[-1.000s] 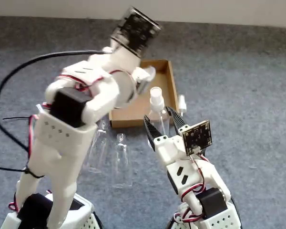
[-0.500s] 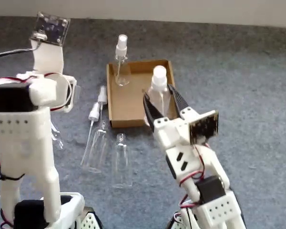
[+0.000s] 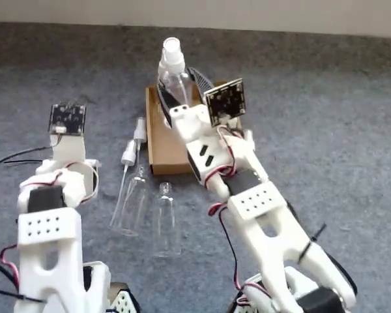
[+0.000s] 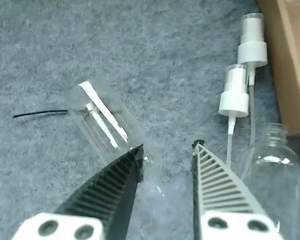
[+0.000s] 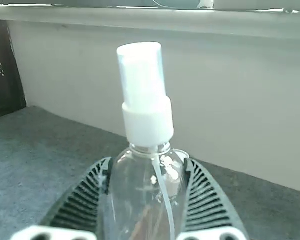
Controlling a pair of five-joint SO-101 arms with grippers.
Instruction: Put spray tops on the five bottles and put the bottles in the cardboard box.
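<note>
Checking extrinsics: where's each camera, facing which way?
High view: fixed above the arm bases, looking down at the table; both arms show.
Left wrist view: wrist-mounted, looks down past open left claw at a lying bottle and spray tops.
Right wrist view: wrist-mounted, looks level past right claw, shut on a capped bottle, toward a wall.
Shared: high and left wrist show the spray tops.
</note>
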